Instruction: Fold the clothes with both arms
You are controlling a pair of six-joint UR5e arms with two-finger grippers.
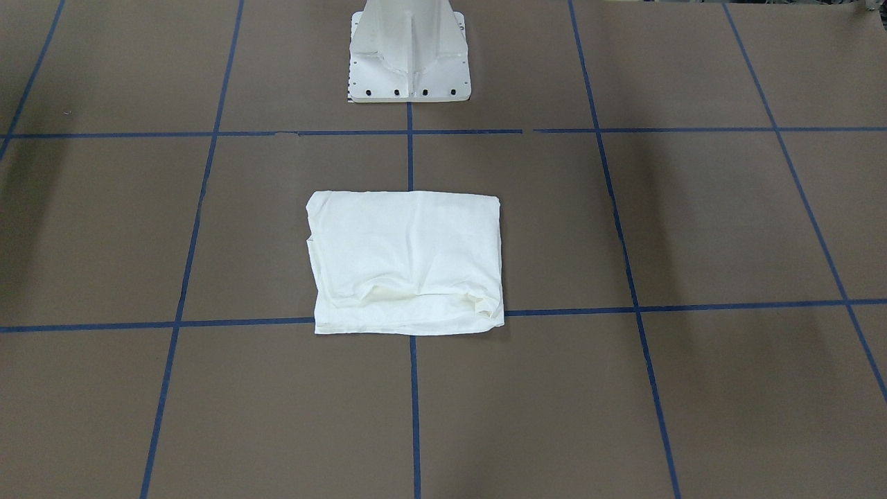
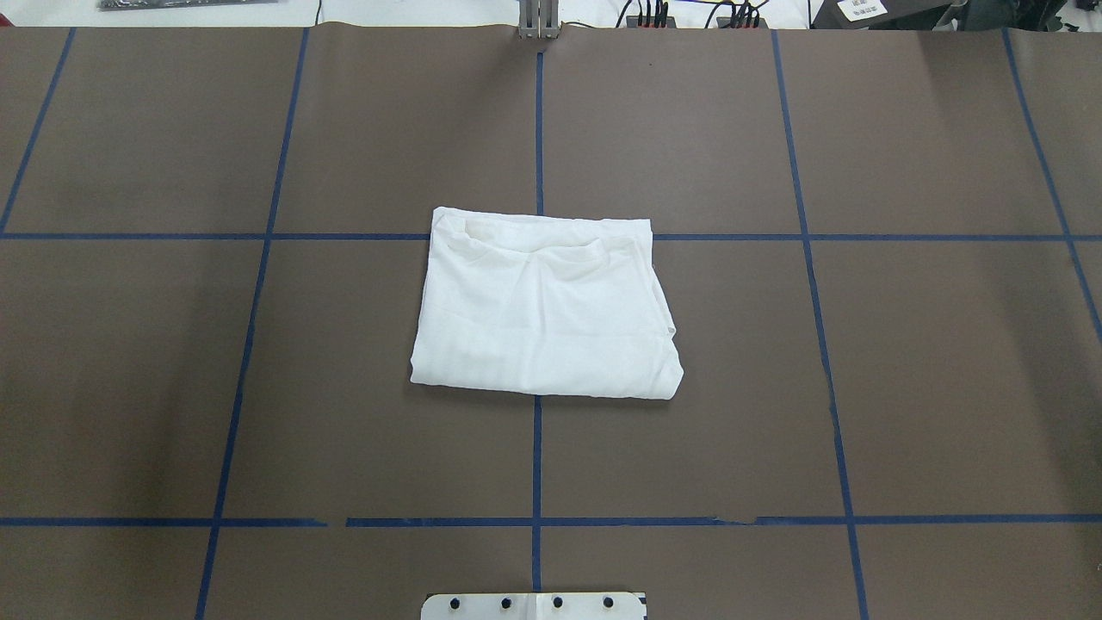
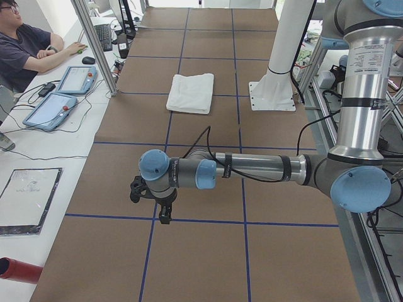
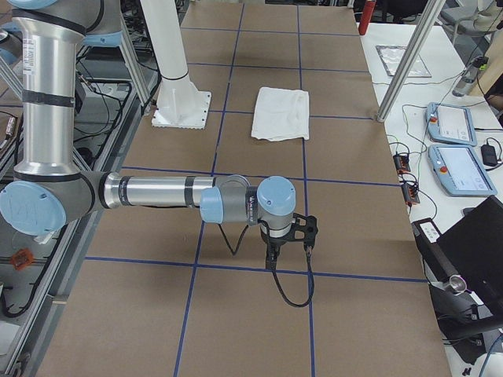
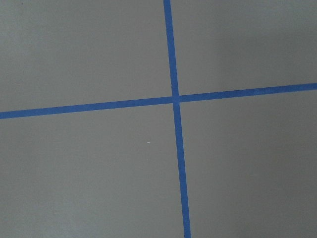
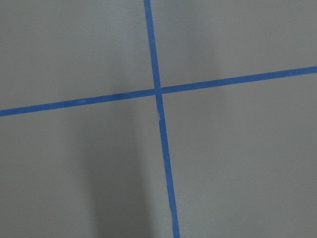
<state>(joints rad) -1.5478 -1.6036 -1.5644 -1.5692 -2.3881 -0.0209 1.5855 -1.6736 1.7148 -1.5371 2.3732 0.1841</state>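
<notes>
Brown gridded table (image 2: pixel 947 344), shirt (image 2: pixel 544 310) folded at frame centre. Left gripper (image 3: pixel 165 215) and right gripper (image 4: pixel 272 259) hang well apart from it; both open. Folding looks done; next move probably none.

The counter (image 5: pixel 84 173) fills the view as a plain grey-brown surface. Two blue tape strips lie flat on it. The long strip (image 5: pixel 181 168) runs from top to bottom, drifting right as it descends. The cross strip (image 5: pixel 89 106) runs from edge to edge, rising slightly rightward. Their crossing (image 5: pixel 175 98) sits just above and right of centre.
</notes>
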